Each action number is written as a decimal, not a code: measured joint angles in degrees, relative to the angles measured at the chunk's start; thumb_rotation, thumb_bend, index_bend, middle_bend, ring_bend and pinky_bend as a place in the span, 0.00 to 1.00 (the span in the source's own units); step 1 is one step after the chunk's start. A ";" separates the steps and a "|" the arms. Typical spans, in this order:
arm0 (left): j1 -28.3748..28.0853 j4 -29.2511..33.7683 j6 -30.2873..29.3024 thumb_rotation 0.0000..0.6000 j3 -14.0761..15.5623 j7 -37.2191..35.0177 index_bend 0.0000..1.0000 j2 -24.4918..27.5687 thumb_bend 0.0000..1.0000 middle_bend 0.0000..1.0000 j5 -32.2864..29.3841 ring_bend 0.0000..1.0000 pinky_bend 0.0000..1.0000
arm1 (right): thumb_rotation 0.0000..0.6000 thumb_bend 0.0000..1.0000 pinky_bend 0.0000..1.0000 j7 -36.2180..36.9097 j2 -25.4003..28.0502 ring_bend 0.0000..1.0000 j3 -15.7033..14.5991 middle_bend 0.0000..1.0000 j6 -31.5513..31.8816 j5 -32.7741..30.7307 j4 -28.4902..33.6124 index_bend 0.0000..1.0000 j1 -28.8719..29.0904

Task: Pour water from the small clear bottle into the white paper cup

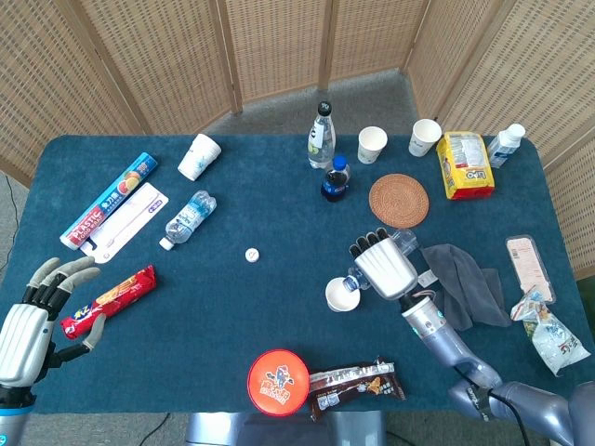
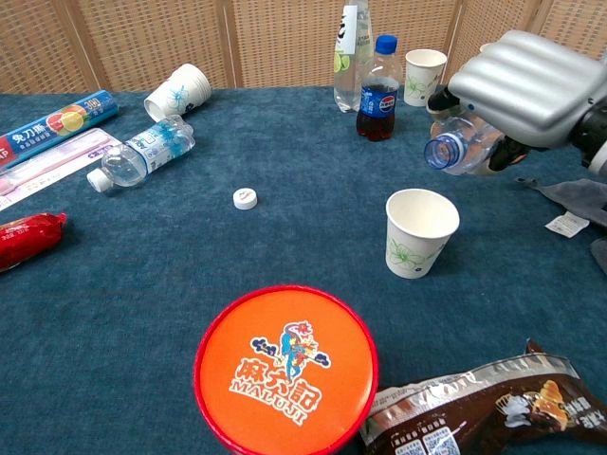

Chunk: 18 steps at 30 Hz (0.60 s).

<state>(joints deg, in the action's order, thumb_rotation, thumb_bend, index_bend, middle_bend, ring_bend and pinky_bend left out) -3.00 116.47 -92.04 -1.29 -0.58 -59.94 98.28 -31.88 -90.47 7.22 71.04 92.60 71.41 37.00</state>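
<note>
- Fingers of the right hand (image 2: 524, 87) wrap the small clear bottle (image 2: 462, 147), tipped on its side, uncapped mouth just above the white paper cup (image 2: 420, 231).
- Beside the cup lies a white cap (image 2: 246, 197).
- Left hand (image 1: 35, 321), well apart from the cup, holds nothing, fingers spread.

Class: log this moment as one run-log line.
right hand: holds small clear bottle tilted | mouth above white paper cup | left hand: open
</note>
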 measured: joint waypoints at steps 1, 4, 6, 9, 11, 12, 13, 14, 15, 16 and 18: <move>-0.01 0.00 -0.02 0.77 -0.02 0.00 0.20 -0.01 0.47 0.20 -0.01 0.18 0.08 | 1.00 0.20 0.54 -0.24 -0.20 0.62 0.07 0.75 0.14 0.10 -0.43 0.69 0.10; -0.04 -0.02 0.07 0.77 -0.03 -0.05 0.20 -0.03 0.47 0.20 -0.16 0.18 0.08 | 1.00 0.20 0.54 -0.59 -0.75 0.62 0.22 0.75 0.50 0.27 -1.63 0.69 0.32; -0.09 -0.03 0.12 0.77 -0.06 -0.06 0.20 -0.04 0.47 0.20 -0.23 0.18 0.08 | 1.00 0.20 0.54 -0.52 -1.04 0.62 0.31 0.75 0.71 0.36 -2.32 0.69 0.45; -0.11 0.01 0.15 0.77 -0.06 0.02 0.20 -0.04 0.47 0.20 -0.26 0.18 0.08 | 1.00 0.20 0.53 -0.24 -1.53 0.62 0.41 0.75 1.44 0.74 -3.60 0.69 0.62; -0.13 0.07 0.16 0.77 -0.08 0.05 0.20 -0.04 0.47 0.20 -0.27 0.18 0.08 | 1.00 0.20 0.53 -0.01 -1.95 0.62 0.42 0.75 2.08 1.11 -4.63 0.69 0.71; -0.14 0.09 0.18 0.77 -0.08 0.08 0.20 -0.03 0.47 0.20 -0.29 0.18 0.08 | 1.00 0.20 0.53 0.12 -2.10 0.62 0.41 0.75 2.30 1.29 -5.07 0.69 0.76; -0.15 0.12 0.22 0.77 -0.08 0.14 0.20 -0.03 0.47 0.20 -0.31 0.18 0.08 | 1.00 0.20 0.53 0.23 -2.25 0.62 0.40 0.75 2.55 1.47 -5.51 0.69 0.81; -0.19 0.15 0.28 0.77 -0.10 0.19 0.20 -0.02 0.47 0.20 -0.37 0.18 0.08 | 1.00 0.20 0.53 0.34 -2.48 0.62 0.39 0.75 2.98 1.71 -6.12 0.69 0.86; -0.22 0.18 0.31 0.77 -0.13 0.21 0.20 -0.02 0.47 0.20 -0.41 0.18 0.08 | 1.00 0.20 0.52 0.48 -2.68 0.62 0.39 0.75 3.33 1.90 -6.58 0.69 0.90; -0.25 0.20 0.34 0.77 -0.16 0.22 0.20 -0.02 0.47 0.20 -0.45 0.18 0.08 | 1.00 0.20 0.52 0.64 -2.88 0.62 0.39 0.75 3.70 2.10 -7.05 0.69 0.93; -0.33 0.24 0.43 0.78 -0.23 0.28 0.20 -0.02 0.47 0.20 -0.57 0.18 0.08 | 1.00 0.20 0.51 1.07 -3.39 0.62 0.40 0.75 4.50 2.53 -8.24 0.69 1.03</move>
<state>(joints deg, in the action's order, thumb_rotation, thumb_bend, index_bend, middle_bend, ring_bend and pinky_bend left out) -3.32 116.71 -91.61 -1.52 -0.30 -59.95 97.71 -30.81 -93.85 7.62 75.54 95.13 63.17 38.02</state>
